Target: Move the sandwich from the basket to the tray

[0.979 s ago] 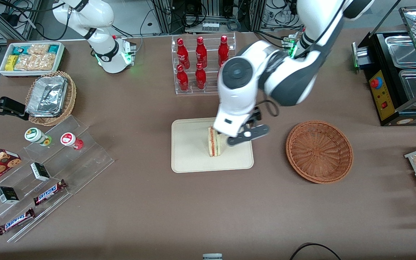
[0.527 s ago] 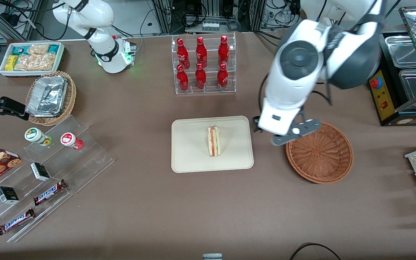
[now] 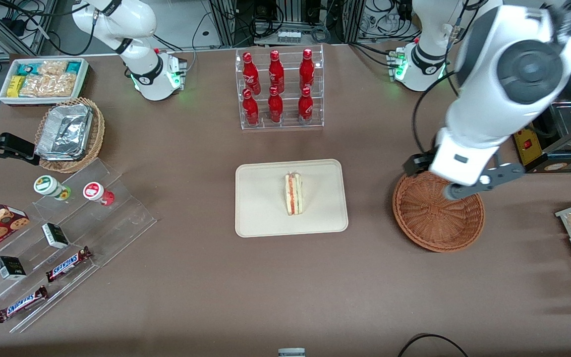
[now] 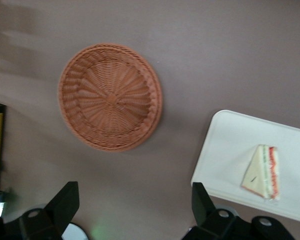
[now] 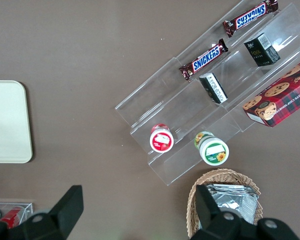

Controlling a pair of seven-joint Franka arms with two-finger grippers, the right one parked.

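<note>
The sandwich, a pale bread wedge edged with red and green filling, stands on its side at the middle of the smooth cream tray, whose corners are rounded and rim low. At the tray's 3 o'clock in the front view, well apart, sits the round reddish-brown woven basket, with nothing in it. The pincer, spread wide and holding nothing, hangs above the basket; half a second ago it was over the gap between tray and basket.

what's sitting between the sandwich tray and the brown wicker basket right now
Nothing: only bare brown tabletop separates the tray from the basket, shown in front and left wrist views. The open gripper hangs above the basket.
</note>
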